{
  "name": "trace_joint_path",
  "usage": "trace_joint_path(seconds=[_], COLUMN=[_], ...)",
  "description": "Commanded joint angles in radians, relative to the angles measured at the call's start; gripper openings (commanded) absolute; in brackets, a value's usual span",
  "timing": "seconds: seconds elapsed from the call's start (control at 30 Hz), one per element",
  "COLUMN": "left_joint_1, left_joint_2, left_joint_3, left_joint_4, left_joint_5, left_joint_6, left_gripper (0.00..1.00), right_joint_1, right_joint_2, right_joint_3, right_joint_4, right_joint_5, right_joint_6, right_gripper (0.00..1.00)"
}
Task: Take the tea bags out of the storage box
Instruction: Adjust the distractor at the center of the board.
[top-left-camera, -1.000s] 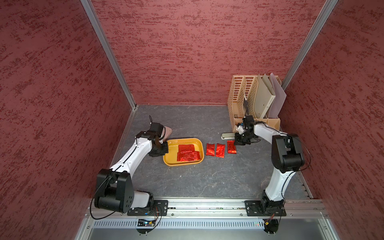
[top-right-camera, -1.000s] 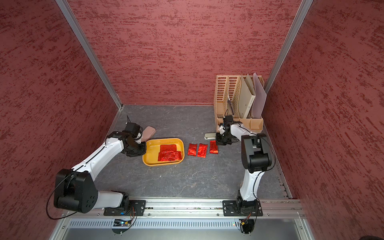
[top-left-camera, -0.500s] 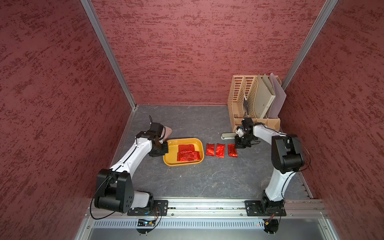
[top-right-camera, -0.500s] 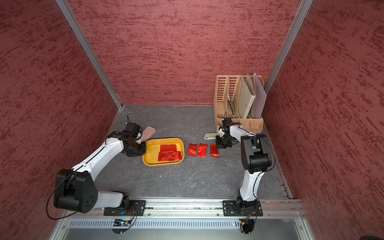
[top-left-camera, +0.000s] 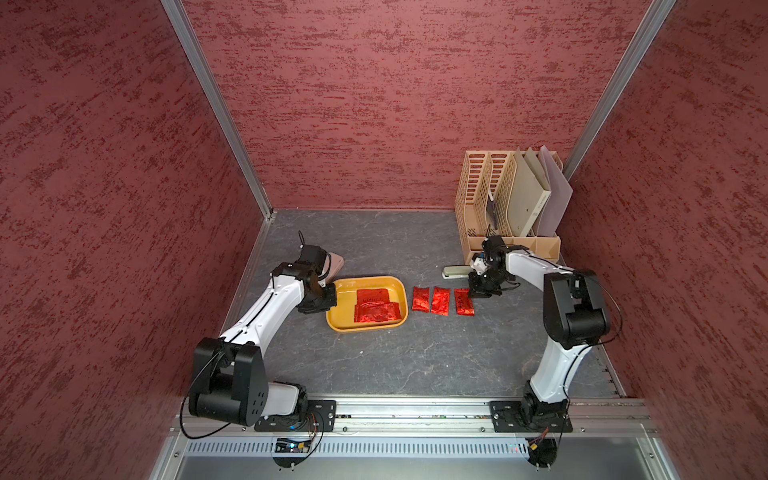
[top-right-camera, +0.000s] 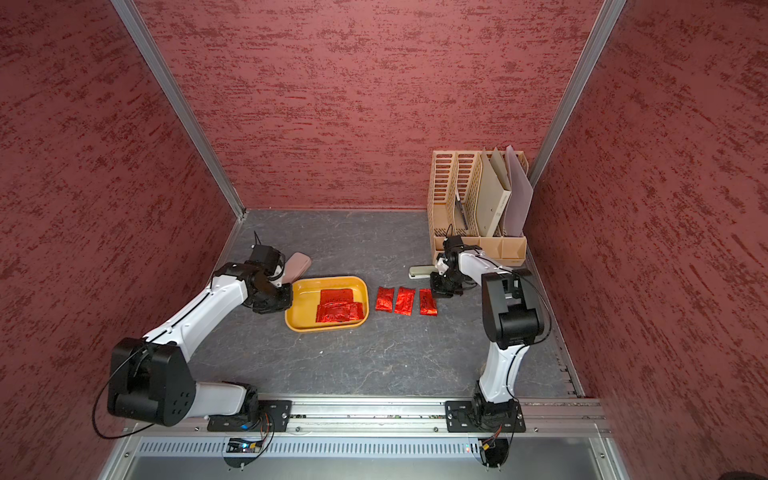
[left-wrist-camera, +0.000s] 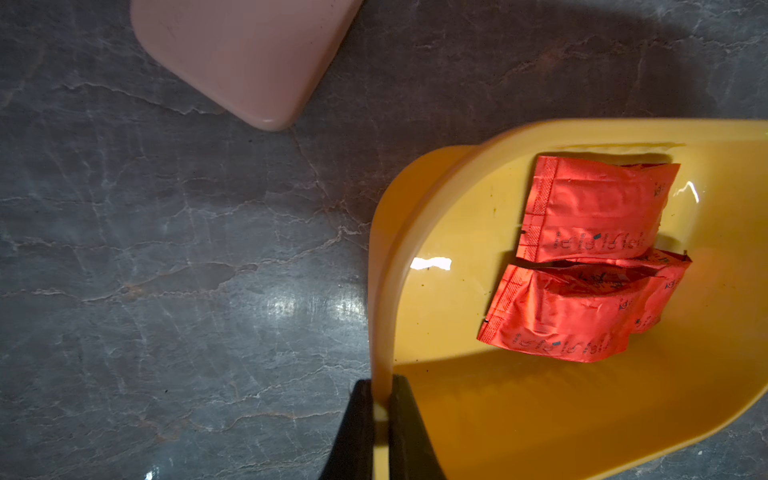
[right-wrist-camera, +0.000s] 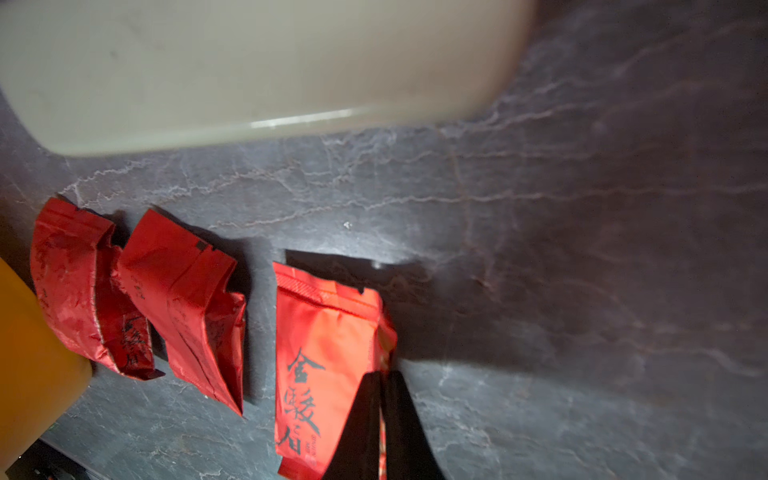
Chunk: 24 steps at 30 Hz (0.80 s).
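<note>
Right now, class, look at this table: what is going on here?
The left gripper pinches the rim of the storage box, apparently steadying it. The right gripper is closed on the edge of the outermost tea bag, low at the table. That bag lies in a row with two other tea bags beside the box; three more tea bags lie inside.

The setting is a laboratory robot cell. Red textured wall panels (top-left-camera: 374, 104), joined by aluminium posts (top-left-camera: 216, 108), enclose a dark stone-patterned tabletop (top-left-camera: 415, 357) on three sides. Two arms (top-left-camera: 266, 316) are bolted to an aluminium rail (top-left-camera: 415, 409) along the open side. A beige file organiser (top-left-camera: 482, 195) stands just beyond the jaws of the right gripper (top-left-camera: 473, 294).
</note>
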Motion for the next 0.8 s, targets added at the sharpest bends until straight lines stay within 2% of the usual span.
trace_joint_path(seconds=[0.0, 0.17, 0.47, 0.63, 0.77], left_joint_1=[0.005, 0.007, 0.011, 0.013, 0.017], left_joint_2=[-0.016, -0.018, -0.019, -0.019, -0.022], left_joint_3=[-0.008, -0.008, -0.007, -0.005, -0.003], left_joint_4=[0.027, 0.027, 0.025, 0.025, 0.022], left_joint_5=[0.006, 0.005, -0.002, -0.005, -0.016], left_joint_6=[0.009, 0.009, 0.007, 0.006, 0.009], left_gripper=[0.0, 0.0, 0.0, 0.0, 0.0], right_joint_1=[0.007, 0.008, 0.007, 0.035, 0.139], right_joint_2=[-0.041, -0.052, -0.136, -0.251, -0.358], right_joint_3=[0.002, 0.009, 0.021, -0.011, -0.053], right_joint_4=[-0.019, -0.026, -0.031, 0.038, 0.165], right_joint_5=[0.028, 0.035, 0.046, -0.069, -0.209], right_joint_6=[0.009, 0.015, 0.031, 0.076, 0.146], right_gripper=[0.17, 0.27, 0.28, 0.31, 0.34])
